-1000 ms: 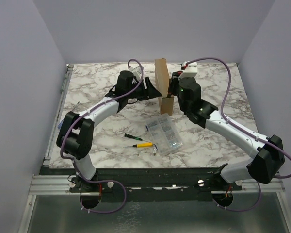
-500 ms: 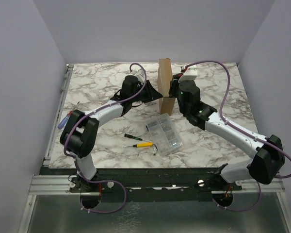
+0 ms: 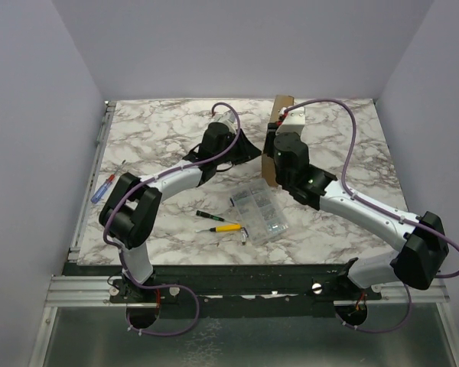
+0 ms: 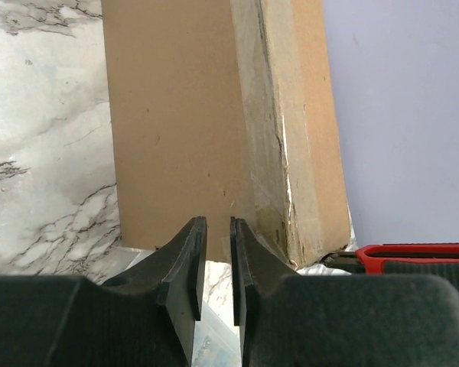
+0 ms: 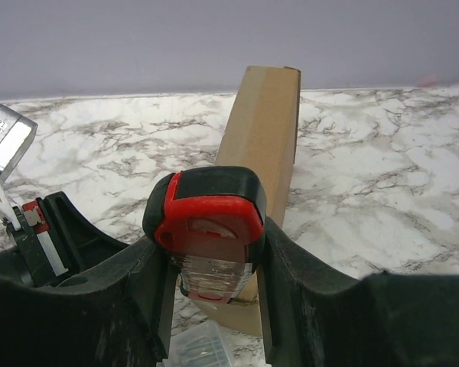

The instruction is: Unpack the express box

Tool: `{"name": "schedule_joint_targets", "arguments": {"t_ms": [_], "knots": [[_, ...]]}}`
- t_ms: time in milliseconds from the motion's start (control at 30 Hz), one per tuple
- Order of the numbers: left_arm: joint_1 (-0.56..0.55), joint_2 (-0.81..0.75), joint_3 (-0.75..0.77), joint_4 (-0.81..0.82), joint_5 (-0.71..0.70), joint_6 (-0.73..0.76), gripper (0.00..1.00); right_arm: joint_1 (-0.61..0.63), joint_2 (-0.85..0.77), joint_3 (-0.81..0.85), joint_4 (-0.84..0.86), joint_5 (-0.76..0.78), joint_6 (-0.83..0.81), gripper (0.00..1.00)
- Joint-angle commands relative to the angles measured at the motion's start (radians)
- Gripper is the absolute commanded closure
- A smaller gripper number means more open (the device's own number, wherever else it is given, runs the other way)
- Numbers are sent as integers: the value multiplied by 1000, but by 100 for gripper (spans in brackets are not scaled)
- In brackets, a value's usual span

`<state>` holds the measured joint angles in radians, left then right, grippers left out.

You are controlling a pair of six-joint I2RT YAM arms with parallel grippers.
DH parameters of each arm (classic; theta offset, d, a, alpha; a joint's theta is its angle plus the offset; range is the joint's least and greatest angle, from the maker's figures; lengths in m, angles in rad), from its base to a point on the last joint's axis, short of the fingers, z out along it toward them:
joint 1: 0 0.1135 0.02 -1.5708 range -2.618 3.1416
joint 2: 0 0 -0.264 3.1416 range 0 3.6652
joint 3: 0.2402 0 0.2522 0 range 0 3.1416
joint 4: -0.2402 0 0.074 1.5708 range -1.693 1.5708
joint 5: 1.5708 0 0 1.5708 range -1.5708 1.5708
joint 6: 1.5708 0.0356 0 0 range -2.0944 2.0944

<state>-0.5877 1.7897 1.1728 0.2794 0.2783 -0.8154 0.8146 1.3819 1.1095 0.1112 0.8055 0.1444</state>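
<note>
We are logging the marble worktop (image 3: 153,130): bare stretches are lying open toward the far left corner, along the left edge and along the right edge.

The express box (image 3: 280,105) is standing on edge, leaning slightly, close to the far edge and just right of its middle. The two arms are crowding it from either side.

The clear compartment case (image 3: 260,212) is lying mid-width toward the near edge, apart from the box.

The right gripper (image 5: 212,238) is clamping a red-and-black tool (image 5: 206,202), with the box just behind it.

The left gripper (image 4: 216,223) is showing its fingers pinched nearly together and grasping nothing, tips facing the box's broad side; we cannot tell whether they are touching it.

A yellow-handled tool (image 3: 228,227) and a small screwdriver (image 3: 207,216) are lying just left of the case.
</note>
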Motion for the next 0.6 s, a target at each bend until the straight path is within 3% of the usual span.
{"name": "schedule_joint_targets", "arguments": {"t_ms": [0, 67, 133, 233, 400, 567], "knots": [[-18, -27, 25, -25, -22, 8, 76, 18, -5, 30, 73, 48, 44, 100], [-18, -31, 20, -22, -19, 12, 75, 18, 3, 37, 66, 85, 58, 100], [-17, -50, 3, -6, -21, 27, 67, 18, 4, 39, 45, 131, 83, 100], [-5, -106, -55, 35, -41, 59, 36, 18, -14, 22, 45, 138, 86, 100], [10, -222, -189, 116, -104, 137, 2, 17, -19, 20, 24, 133, 106, 100], [-62, -323, -341, 292, -224, 275, 1, 17, -14, 45, -26, 146, 167, 100]]}}
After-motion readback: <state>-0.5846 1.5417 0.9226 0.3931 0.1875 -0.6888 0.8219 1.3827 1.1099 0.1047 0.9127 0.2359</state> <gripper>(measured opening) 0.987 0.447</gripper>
